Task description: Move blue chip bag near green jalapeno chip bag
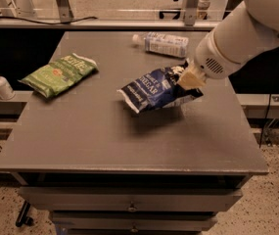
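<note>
End effector [190, 77] is hanging over the right-centre of the desk [80, 146], at the tip of the white arm [242, 28] reaching in from the upper right; its pale fingers are pinching together on the upper-right end of the blue chip bag [153, 88]; bag is riding just above the desk with a shadow lying under it, so I am judging it carried and not resting; green jalapeno chip bag [60, 74] is lying flat toward the left edge, well apart from the blue one; a water bottle [163, 43] is lying on its side near the back, a small pump bottle [1, 83] is standing off the desk to the left. Handling, as a judgement: bag is looking light, puffed and crinkly, skin slick, contents brittle; a hard squeeze on the belly is risking crushed chips; the flat sealed end is offering the firmest purchase, and that is about where the pinch is sitting now; held by one end, the body is likely sagging and swinging with any quick move. Long axis is running from lower left to upper right; free sealed end is pointing left and slightly toward the viewer, drooping a little, roughly in the direction of the green bag; lettering is running along that axis, face up.
</note>
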{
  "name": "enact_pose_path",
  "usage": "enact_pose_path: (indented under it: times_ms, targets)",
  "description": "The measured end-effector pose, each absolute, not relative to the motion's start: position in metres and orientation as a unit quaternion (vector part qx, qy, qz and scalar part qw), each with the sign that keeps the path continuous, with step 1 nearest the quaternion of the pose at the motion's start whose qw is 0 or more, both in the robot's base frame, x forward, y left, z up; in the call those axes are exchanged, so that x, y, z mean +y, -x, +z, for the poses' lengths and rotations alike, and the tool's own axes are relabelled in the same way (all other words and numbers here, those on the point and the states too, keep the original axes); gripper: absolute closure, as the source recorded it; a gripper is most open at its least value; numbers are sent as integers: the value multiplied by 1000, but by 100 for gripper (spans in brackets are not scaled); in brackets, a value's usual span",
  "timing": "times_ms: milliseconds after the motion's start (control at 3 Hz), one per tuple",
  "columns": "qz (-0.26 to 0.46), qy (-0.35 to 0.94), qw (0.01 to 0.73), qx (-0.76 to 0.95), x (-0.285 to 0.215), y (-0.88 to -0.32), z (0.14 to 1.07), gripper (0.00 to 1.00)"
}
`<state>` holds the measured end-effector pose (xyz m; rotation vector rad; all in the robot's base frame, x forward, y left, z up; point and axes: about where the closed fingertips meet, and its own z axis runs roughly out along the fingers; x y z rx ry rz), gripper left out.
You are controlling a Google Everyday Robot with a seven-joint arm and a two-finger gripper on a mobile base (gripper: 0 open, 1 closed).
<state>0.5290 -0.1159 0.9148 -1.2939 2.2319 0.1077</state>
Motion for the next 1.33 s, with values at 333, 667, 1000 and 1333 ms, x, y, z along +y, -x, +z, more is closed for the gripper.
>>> enact_pose_path:
  times_ms: [333, 667, 1000, 1333]
  targets:
    - [51, 481, 294, 824, -79, -545, 918, 100]
    - [65, 491, 311, 811, -34, -562, 911, 100]
    - [76, 502, 322, 799, 4, -578, 904, 100]
    - [87, 512, 329, 789, 37, -591, 897, 100]
